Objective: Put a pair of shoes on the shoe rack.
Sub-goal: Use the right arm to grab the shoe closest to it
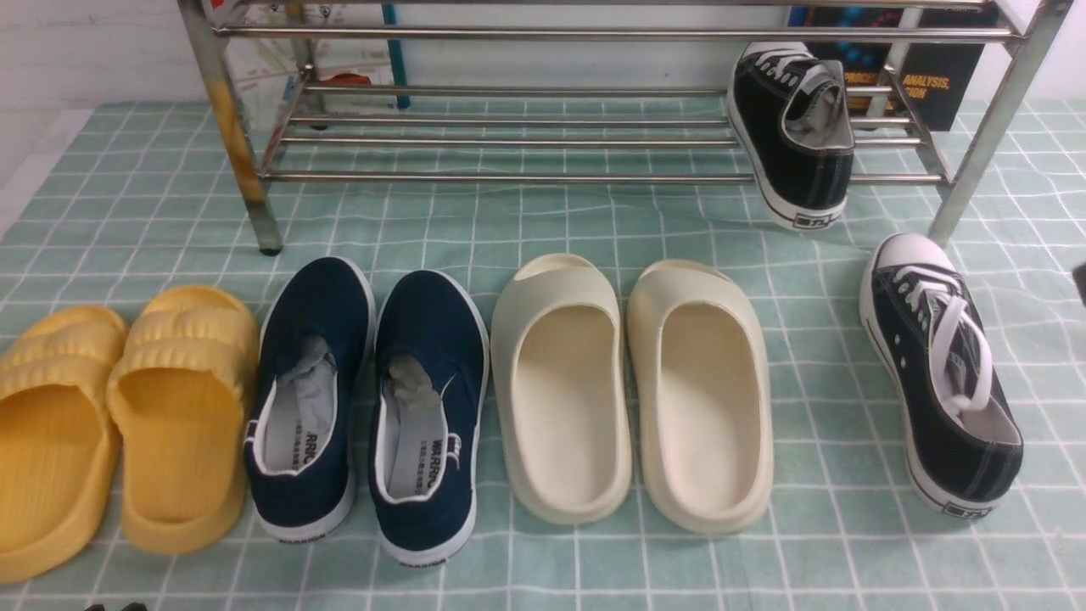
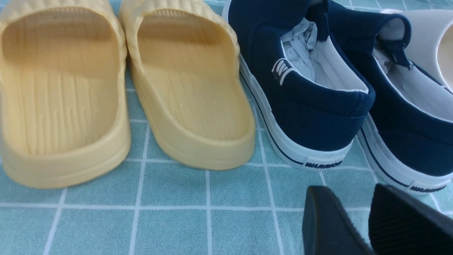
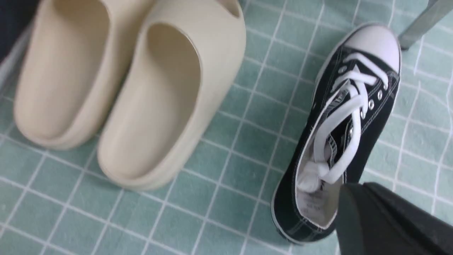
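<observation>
Black canvas up on steel, black canvas down on the cloth: why is the pair split? (Desk)

The first sneaker (image 1: 793,136) lies at the right end of the shoe rack (image 1: 509,178), on the lower shelf, toe toward the back and heel hanging past the front bar. The second sneaker (image 1: 942,373) sits on the green checked cloth (image 1: 543,229), its toe cap just beside the rack's right front leg. The job looks half done, one shoe at a time. (Photographer)

And the two grippers? (Desk)

The right gripper (image 3: 361,205) has its fingers pressed together with nothing between them. Its tip shows against the second sneaker's heel in the wrist view, though whether it touches I cannot tell. It seems placed for the pickup, but it would have to open first. The left gripper (image 2: 348,198) stands with fingers apart and empty, low over the cloth on the near side of the navy slip-ons (image 2: 300,106). It is well away from the sneakers, probably parked clear of the work. (Photographer)

Anything at risk? (Desk)

The first sneaker is tilted, its heel drooping below the front bar, so a knock to the rack might tip it off. Bare shelf lies to its left, the likely spot for its twin. The cream slides (image 1: 628,390) and yellow slides (image 1: 110,416) line up in front and look like bystanders. (Photographer)
</observation>
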`<state>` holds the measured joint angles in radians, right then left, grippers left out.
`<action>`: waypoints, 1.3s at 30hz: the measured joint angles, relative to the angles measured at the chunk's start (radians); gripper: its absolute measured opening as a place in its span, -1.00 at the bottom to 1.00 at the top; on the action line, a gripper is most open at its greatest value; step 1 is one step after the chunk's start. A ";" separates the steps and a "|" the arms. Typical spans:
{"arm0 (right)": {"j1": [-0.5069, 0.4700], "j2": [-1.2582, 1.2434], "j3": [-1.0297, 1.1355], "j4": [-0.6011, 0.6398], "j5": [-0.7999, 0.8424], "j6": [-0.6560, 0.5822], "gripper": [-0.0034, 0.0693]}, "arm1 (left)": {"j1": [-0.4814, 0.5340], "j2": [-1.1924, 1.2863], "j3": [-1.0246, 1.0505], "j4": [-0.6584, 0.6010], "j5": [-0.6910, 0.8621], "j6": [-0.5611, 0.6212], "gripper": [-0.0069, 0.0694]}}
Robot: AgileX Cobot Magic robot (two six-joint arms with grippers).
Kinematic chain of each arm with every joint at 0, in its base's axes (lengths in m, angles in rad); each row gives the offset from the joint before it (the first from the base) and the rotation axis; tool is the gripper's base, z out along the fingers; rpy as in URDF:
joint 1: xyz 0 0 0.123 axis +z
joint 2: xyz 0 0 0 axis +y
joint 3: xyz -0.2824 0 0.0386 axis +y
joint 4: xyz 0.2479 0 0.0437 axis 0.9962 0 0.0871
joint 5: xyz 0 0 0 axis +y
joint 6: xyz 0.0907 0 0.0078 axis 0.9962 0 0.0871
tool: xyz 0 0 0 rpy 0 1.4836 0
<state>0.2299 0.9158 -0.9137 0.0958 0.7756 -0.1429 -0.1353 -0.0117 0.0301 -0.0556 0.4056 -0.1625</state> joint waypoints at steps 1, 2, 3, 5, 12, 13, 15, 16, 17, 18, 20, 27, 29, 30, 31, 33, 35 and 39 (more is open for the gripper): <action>0.000 -0.099 0.092 0.011 -0.086 0.004 -0.87 | 0.000 0.000 0.000 0.000 0.000 0.000 -0.26; 0.000 -0.099 0.107 0.012 -0.100 0.004 -0.87 | 0.000 0.000 0.000 0.000 0.000 0.000 -0.26; 0.000 -0.220 0.236 0.021 -0.225 0.010 -0.87 | 0.000 0.000 0.000 0.000 0.000 0.000 -0.26; 0.000 -0.271 0.317 0.024 -0.306 0.011 -0.87 | 0.000 0.000 0.000 0.000 0.000 0.000 -0.25; 0.000 -0.653 0.728 0.030 -0.776 0.016 -0.86 | 0.000 0.000 0.000 -0.001 0.000 0.000 -0.24; 0.000 -0.711 0.772 0.030 -0.811 0.016 -0.86 | 0.000 0.000 0.000 -0.001 0.000 0.000 -0.24; 0.000 -0.819 0.844 0.030 -0.859 0.020 -0.85 | 0.000 0.000 0.000 -0.001 0.000 0.000 -0.23; 0.000 -0.830 0.852 0.030 -0.859 0.020 -0.85 | 0.000 0.000 0.000 -0.001 0.000 0.000 -0.23; 0.000 -0.897 0.899 0.031 -0.884 0.026 -0.85 | 0.000 0.000 0.000 -0.001 0.000 0.000 -0.23; 0.000 -0.915 0.924 0.031 -0.896 0.026 -0.85 | 0.000 0.000 0.000 -0.002 0.000 0.000 -0.22; 0.000 -0.921 0.938 0.031 -0.885 0.027 -0.84 | 0.000 0.001 0.000 -0.002 0.000 0.000 -0.22; 0.000 -0.894 0.939 0.030 -0.821 0.029 -0.84 | 0.000 0.000 0.000 -0.002 -0.001 0.000 -0.20; -0.002 -0.900 0.939 0.011 -0.808 0.029 -0.84 | 0.000 0.000 0.000 -0.002 -0.001 0.000 -0.20; -0.009 -0.913 0.939 -0.024 -0.794 0.032 -0.84 | 0.000 0.000 0.000 -0.002 -0.001 0.000 -0.19; -0.019 -0.921 0.939 -0.063 -0.781 0.042 -0.84 | 0.000 0.000 0.000 -0.002 -0.001 0.000 -0.19; -0.035 -0.924 0.939 -0.113 -0.760 0.069 -0.84 | 0.000 0.000 0.000 -0.002 -0.001 0.000 -0.19; -0.085 -0.926 0.939 -0.177 -0.708 0.167 -0.85 | 0.000 0.000 0.000 -0.002 -0.001 0.000 -0.19; -0.148 -0.926 0.939 -0.155 -0.561 0.247 -0.90 | 0.000 0.000 0.000 -0.002 -0.001 0.000 -0.19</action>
<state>0.0823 -0.0100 0.0253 -0.0596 0.2145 0.1045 -0.1353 -0.0117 0.0301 -0.0576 0.4045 -0.1625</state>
